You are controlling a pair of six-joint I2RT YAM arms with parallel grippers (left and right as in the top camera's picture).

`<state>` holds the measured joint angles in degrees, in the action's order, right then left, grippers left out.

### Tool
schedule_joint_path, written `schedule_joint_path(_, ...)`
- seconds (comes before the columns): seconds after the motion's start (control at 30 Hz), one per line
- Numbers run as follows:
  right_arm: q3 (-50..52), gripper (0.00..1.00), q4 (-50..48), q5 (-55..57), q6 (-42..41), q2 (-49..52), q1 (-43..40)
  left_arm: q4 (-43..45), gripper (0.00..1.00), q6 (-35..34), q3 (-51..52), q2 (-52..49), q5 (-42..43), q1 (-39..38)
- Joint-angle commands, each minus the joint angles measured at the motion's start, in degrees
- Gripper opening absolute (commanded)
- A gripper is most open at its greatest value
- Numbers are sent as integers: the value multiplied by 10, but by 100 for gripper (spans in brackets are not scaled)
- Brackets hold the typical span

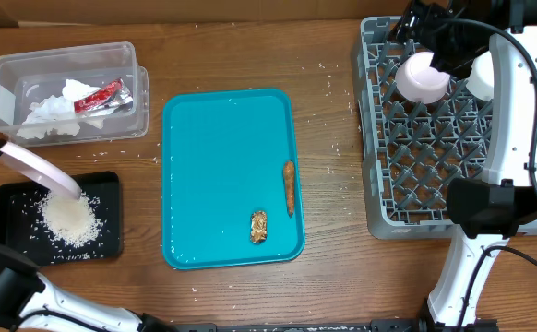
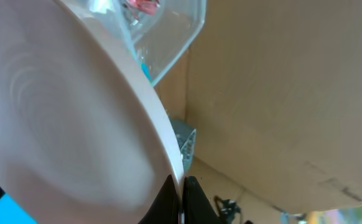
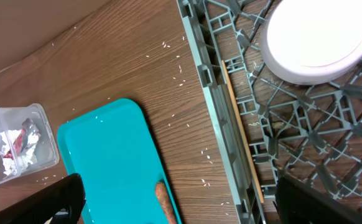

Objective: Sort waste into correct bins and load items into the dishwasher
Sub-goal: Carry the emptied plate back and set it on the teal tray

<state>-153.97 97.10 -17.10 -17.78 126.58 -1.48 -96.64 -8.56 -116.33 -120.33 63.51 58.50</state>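
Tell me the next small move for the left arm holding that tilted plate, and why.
Probably lift the plate away from the black tray and start toward the dish rack. The left pincer is shut on its rim, the rice lies heaped on the tray, and no grains show on the plate's visible face.

Rack (image 1: 407, 184): right side is cut off by the overhead edge, and the far right corner is covered by the right arm (image 1: 518, 111). A dish (image 1: 479, 76) in the rack is half hidden behind that arm. Left wrist: plate (image 2: 63, 124) is blurred and cropped; tub (image 2: 175, 31) is seen only as a corner. Right wrist: sausage (image 3: 164, 202), left of the rack, is cut at the bottom edge.
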Motion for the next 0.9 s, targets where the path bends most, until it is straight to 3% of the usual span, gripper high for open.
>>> schedule_joint_path(0.0, -5, 100, -1, 6, 2, -13, -1, -2, 4, -6, -1, 103, -62, -23)
schedule_joint_path(0.13, -5, 100, -1, 6, 2, -13, -1, -2, 4, -39, -1, 160, -153, -63)
schedule_joint_path(0.33, -5, 100, -1, 6, 2, -13, -1, -2, 4, -38, -1, 220, -201, -178)
schedule_joint_path(0.47, -5, 100, -1, 6, 2, -13, -1, 5, 4, -35, -1, 222, -285, -337)
schedule_joint_path(0.53, -5, 100, -1, 6, 2, -13, -1, 25, 4, -68, -1, 217, -373, -439)
schedule_joint_path(0.73, -5, 100, -1, 6, 2, -13, -1, 114, 4, -144, -1, 194, -564, -636)
schedule_joint_path(0.87, -5, 100, -1, 6, 2, -13, -1, 177, 4, -148, -1, 158, -666, -749)
